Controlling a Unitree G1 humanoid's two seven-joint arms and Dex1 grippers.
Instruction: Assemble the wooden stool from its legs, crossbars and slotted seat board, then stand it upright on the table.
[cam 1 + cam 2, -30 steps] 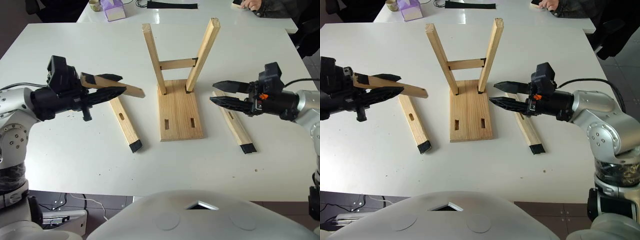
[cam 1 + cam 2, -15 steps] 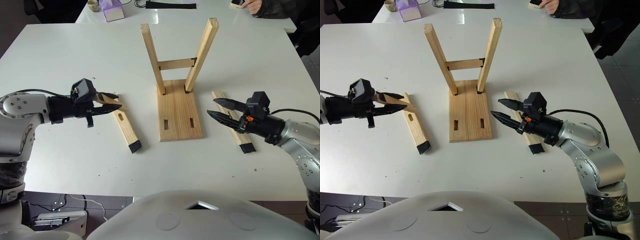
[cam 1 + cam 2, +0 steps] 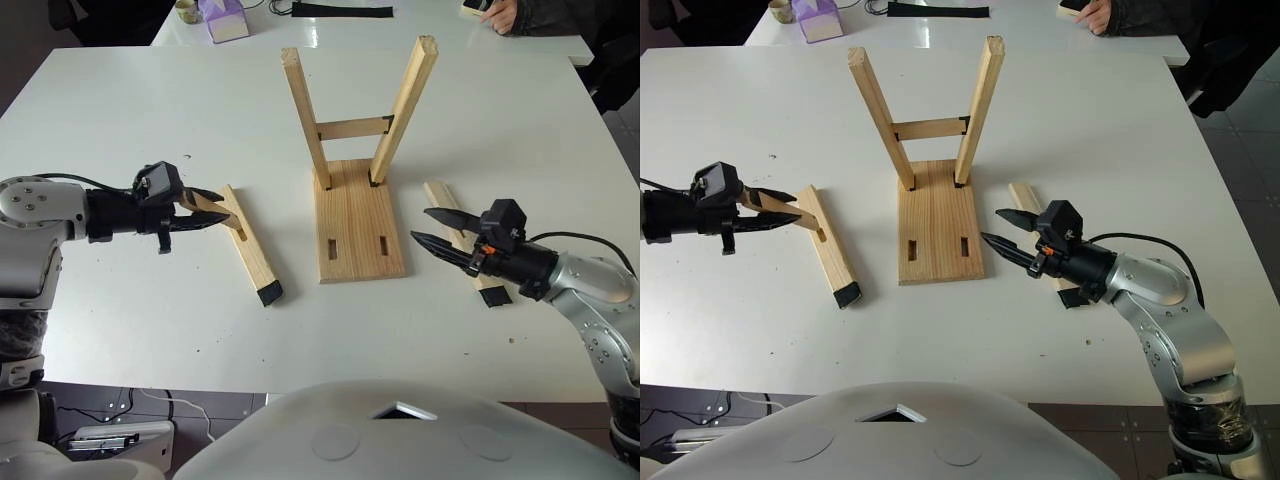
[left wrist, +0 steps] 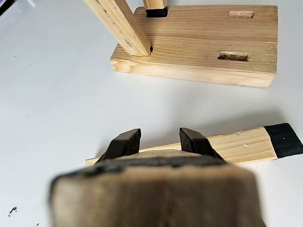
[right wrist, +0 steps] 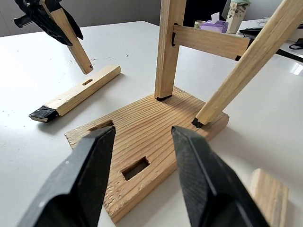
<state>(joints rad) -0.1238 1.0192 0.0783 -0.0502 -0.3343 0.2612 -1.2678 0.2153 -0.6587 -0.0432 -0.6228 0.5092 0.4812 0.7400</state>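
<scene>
Left claw (image 3: 222, 206) lower; crossbar (image 5: 69, 40) over loose leg (image 5: 78, 92)

Seat board (image 3: 360, 240) flat, 2 legs (image 3: 405, 110) standing inserted

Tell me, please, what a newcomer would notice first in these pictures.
Mid-table, two legs stand in the seat board, joined by a crossbar. To its left, the left gripper holds a short crossbar over a loose leg. To its right, the open right gripper hovers by a second loose leg.
</scene>
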